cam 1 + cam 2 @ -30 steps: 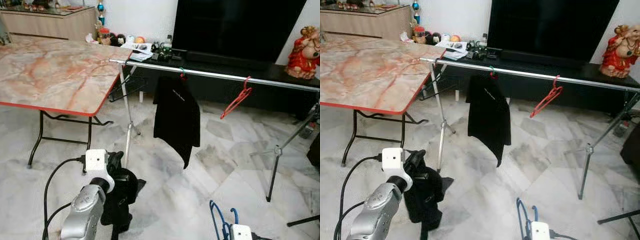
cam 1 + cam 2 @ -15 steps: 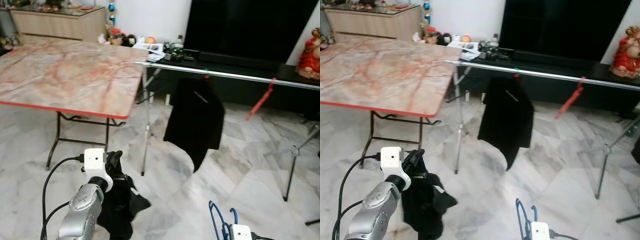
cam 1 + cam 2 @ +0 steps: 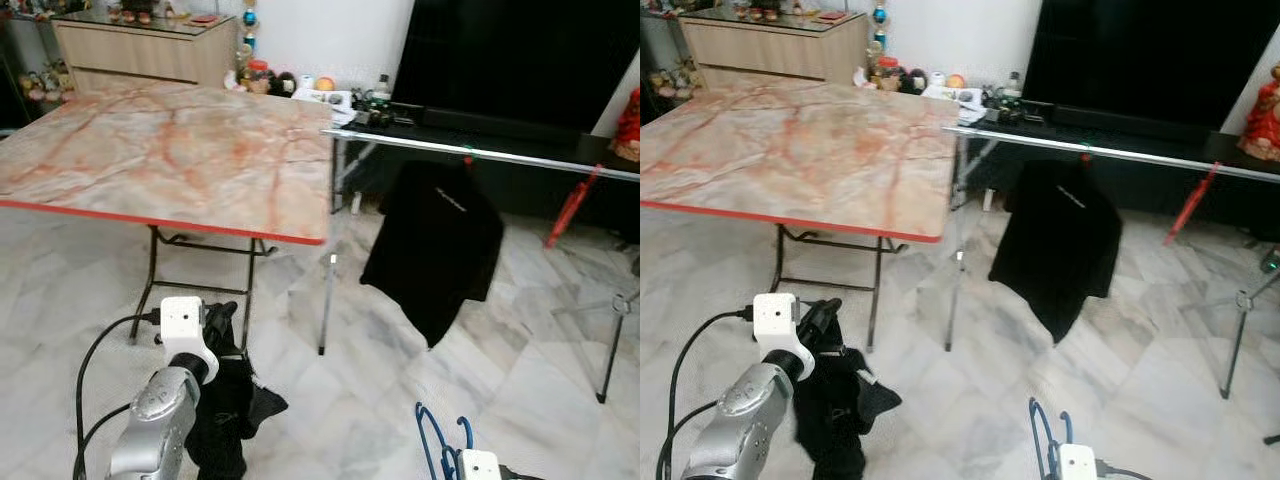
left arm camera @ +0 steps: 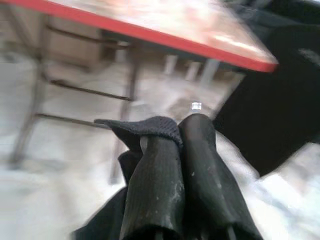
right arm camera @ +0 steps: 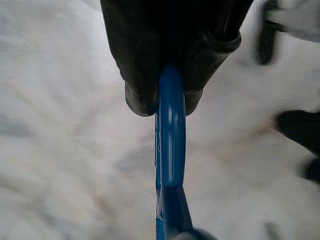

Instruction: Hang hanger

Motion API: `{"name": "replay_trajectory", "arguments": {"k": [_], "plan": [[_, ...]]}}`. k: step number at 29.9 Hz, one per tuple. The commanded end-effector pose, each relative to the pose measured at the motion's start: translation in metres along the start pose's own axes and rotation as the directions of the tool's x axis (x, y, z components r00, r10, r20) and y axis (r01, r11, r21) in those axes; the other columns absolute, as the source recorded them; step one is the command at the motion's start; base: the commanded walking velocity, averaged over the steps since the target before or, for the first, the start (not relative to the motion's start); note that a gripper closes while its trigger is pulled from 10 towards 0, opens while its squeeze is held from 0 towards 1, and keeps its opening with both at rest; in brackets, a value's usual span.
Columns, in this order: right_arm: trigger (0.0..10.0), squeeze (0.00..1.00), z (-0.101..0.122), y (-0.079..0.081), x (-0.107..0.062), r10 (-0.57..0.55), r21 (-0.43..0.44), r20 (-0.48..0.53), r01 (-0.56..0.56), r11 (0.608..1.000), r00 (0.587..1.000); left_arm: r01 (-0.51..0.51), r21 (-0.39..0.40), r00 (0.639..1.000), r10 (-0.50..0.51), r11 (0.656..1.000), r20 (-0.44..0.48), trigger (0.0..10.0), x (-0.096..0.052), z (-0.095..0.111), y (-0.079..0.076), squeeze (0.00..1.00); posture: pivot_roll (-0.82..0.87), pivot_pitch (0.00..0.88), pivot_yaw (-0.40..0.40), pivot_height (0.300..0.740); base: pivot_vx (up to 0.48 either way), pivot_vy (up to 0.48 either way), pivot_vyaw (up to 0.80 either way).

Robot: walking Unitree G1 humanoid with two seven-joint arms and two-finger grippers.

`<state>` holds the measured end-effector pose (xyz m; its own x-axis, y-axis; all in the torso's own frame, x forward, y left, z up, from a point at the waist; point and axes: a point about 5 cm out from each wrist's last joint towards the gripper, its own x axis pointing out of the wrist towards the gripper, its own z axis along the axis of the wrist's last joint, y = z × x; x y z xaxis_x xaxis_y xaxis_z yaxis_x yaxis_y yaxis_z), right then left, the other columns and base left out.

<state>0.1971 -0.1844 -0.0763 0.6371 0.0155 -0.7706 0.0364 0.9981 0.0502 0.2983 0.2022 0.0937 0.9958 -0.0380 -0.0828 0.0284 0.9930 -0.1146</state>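
My left gripper (image 3: 222, 322) is low at the left, shut on a black garment (image 3: 225, 425) that hangs down from it toward the floor. The left wrist view has the two fingers (image 4: 155, 175) pressed together with a fold of black cloth (image 4: 145, 127) over their tips. My right gripper (image 5: 167, 95) is shut on a blue hanger (image 5: 171, 135), whose hook (image 3: 432, 440) rises at the bottom edge of the head view. Ahead runs a silver clothes rail (image 3: 480, 152) carrying a black shirt (image 3: 435, 245) and a red hanger (image 3: 568, 208).
A marble-topped folding table (image 3: 170, 150) with a red edge stands on the left, its corner close to the rail's left end. The rail's pole (image 3: 328, 290) and a tripod leg (image 3: 610, 340) reach the marble floor. A dark TV unit (image 3: 500, 60) lies behind.
The whole picture has shifted to the right, so the camera has turned left. Both grippers keep the same hold and the same place in view.
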Motion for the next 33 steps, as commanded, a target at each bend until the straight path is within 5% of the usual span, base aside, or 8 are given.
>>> {"name": "replay_trajectory", "arguments": {"k": [1,9,33], "plan": [[10.0,0.00,0.000,-0.011,-0.002,-0.030,0.001,0.003,0.030,1.000,1.000,0.036,0.002,0.998,-0.036,0.999,0.050,10.0,0.005,0.011,-0.010,0.00,0.17,0.000,-0.088,0.740,0.000,0.480,0.00],[10.0,0.00,-0.001,-0.010,-0.002,-0.024,-0.005,-0.002,0.024,1.000,1.000,0.031,0.014,0.998,-0.032,0.999,0.061,10.0,0.006,0.014,-0.007,0.00,0.18,0.000,-0.088,0.740,0.000,0.453,0.00],[10.0,0.00,0.001,-0.011,-0.002,-0.026,-0.016,-0.001,0.026,1.000,1.000,0.042,-0.009,0.989,-0.040,0.999,0.144,10.0,0.003,0.025,-0.008,0.00,0.18,0.000,-0.103,0.740,0.054,0.000,0.00]]}}
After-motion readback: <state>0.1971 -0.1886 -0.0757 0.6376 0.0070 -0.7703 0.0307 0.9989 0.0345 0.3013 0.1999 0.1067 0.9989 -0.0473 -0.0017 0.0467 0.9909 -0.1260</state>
